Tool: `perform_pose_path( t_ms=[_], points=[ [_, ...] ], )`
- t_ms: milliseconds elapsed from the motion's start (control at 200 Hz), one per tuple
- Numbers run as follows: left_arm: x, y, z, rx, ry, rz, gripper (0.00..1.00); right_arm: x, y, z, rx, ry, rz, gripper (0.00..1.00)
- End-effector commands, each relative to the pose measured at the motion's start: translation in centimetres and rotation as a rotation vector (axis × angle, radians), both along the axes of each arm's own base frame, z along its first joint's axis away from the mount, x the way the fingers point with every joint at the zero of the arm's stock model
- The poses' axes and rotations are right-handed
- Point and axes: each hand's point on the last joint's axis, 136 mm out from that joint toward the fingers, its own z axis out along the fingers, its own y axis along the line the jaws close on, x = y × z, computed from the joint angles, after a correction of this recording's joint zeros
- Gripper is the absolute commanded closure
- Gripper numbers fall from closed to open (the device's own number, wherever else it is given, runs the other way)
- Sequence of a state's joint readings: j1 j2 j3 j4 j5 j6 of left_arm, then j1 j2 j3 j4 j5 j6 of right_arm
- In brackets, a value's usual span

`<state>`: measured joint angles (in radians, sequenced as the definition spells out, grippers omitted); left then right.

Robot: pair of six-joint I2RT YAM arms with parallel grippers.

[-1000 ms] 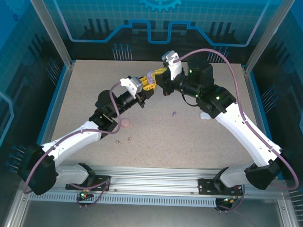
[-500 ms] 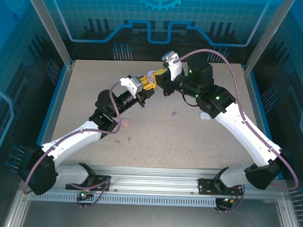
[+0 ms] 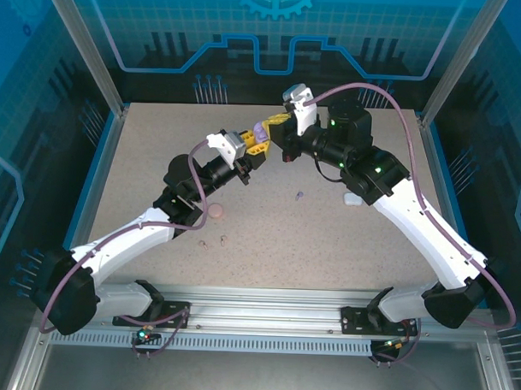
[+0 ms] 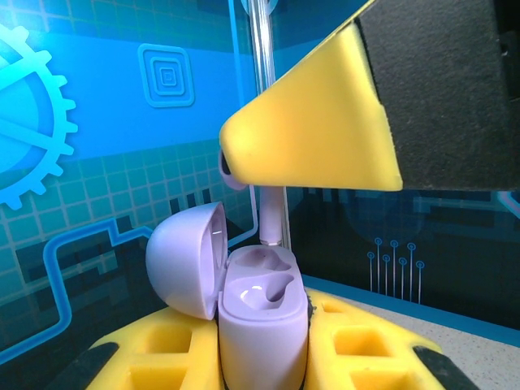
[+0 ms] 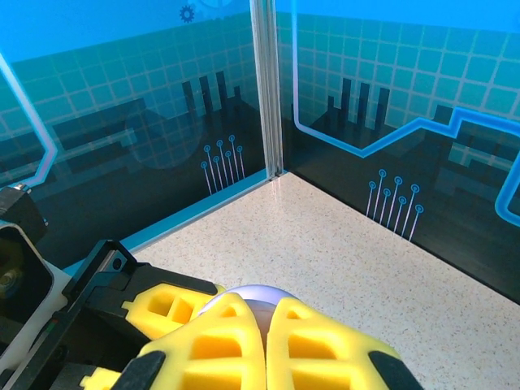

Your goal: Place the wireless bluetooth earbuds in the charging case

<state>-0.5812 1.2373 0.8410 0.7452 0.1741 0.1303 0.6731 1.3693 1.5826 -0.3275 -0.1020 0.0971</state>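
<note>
An open purple charging case stands upright between the yellow fingers of my left gripper, which is shut on it; its lid hangs open to the left. Both sockets look empty. My right gripper hovers just above the case, shut on a purple earbud whose stem points down at the far socket, its tip just above it. In the right wrist view the closed yellow fingertips sit over the case's rounded lid. Both grippers are raised over the back middle of the table.
On the table lie a loose purple earbud, a pink case, two small earbuds and a white case half under the right arm. Printed blue and black walls close the back and sides.
The right gripper with the purple earbud has shifted slightly up and to the right over the case. The left arm holds still.
</note>
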Motion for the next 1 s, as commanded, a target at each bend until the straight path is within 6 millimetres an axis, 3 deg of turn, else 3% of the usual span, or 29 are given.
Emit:
perform_pose_path(
  t_ms=[0, 630, 995],
  points=[
    [-0.9, -0.3, 2.1, -0.032, -0.053, -0.028, 1.0, -0.3, -0.6, 1.9, 0.045, -0.034, -0.006, 0.94],
    [-0.8, -0.3, 2.4, -0.033, -0.06, -0.023, 1.0, -0.6, -0.5, -0.9, 0.0, 0.029, 0.007, 0.95],
    [-0.7, -0.4, 2.3, -0.031, -0.053, -0.028, 1.0, -0.7, -0.6, -0.4, 0.01, 0.018, 0.006, 0.96]
  ],
)
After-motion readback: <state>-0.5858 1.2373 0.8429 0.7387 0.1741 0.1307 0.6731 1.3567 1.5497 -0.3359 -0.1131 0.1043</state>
